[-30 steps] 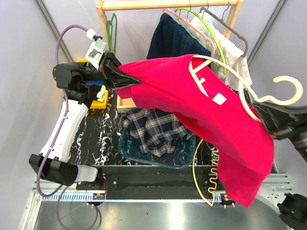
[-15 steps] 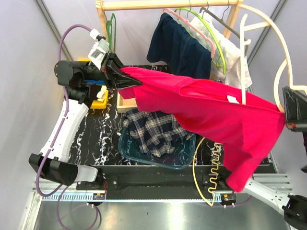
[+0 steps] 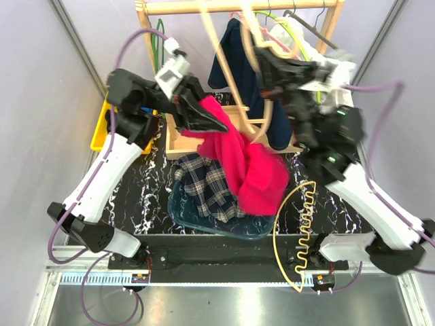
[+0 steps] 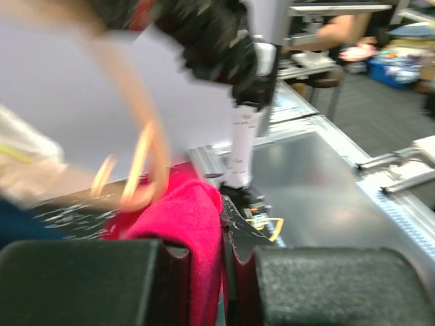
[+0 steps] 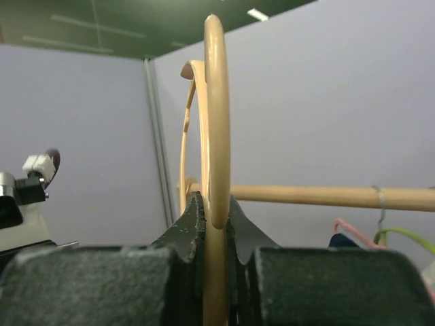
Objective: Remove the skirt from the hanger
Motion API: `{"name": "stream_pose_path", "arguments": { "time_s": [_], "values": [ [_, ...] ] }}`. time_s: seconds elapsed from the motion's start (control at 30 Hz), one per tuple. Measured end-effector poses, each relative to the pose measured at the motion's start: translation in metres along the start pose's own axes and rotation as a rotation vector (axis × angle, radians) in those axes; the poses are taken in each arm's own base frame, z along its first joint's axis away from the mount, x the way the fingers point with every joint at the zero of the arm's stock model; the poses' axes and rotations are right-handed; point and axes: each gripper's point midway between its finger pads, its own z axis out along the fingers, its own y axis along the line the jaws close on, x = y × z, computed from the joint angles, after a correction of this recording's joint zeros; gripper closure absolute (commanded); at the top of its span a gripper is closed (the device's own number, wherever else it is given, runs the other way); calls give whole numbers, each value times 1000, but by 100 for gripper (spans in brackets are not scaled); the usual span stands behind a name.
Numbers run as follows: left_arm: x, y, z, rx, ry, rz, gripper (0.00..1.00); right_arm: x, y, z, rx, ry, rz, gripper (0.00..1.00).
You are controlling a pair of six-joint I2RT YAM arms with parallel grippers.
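Watching from the top view, I see the dark navy denim garment (image 3: 238, 64) hanging at 12 o'clock under the pale wooden rail (image 3: 204, 7). It sits on the thin pale pink hanger (image 5: 348, 227), and neither claw touches it.

The left gripper (image 3: 216, 124), at 10 o'clock, has its jaws drawn narrow with the red cotton skirt pinched between them. The rest of that skirt trails down towards 6 o'clock onto the blue-white plaid shirt (image 3: 204, 180) in the teal plastic tub (image 3: 180, 210). The right gripper (image 5: 216, 210), at 1 o'clock, is clamped tight on the cream plastic hanger (image 5: 216, 102).

My worry is that cream hanger. It shows as a smear right across the navy garment, so I judge it is swinging fast and close to the rail. Its hook could catch the navy garment or the pink hanger and drag both off.

The left arm is my second worry. If it goes near the navy garment with red cloth in its jaws, the skirt may pull out of the tub and tangle. The right arm also hides part of the navy garment from me.
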Motion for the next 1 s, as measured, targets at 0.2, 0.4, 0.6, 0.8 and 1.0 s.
{"name": "stream_pose_path", "arguments": {
  "time_s": [0.2,0.4,0.6,0.8,1.0],
  "values": [
    [41,-1,22,79,26,-122,89,51,25,22,-101,73,-34,100],
    [61,34,-29,-89,31,-198,89,-55,0,9,-45,-94,-225,100],
    [15,54,-135,-419,15,-76,90,-194,-79,-85,252,-298,-340,100],
    [-84,-11,-114,-431,95,362,90,-214,-150,-191,567,-321,-285,100],
    [-136,-116,-46,-222,99,760,89,-118,-179,-216,759,-52,-364,100]
  ]
}}
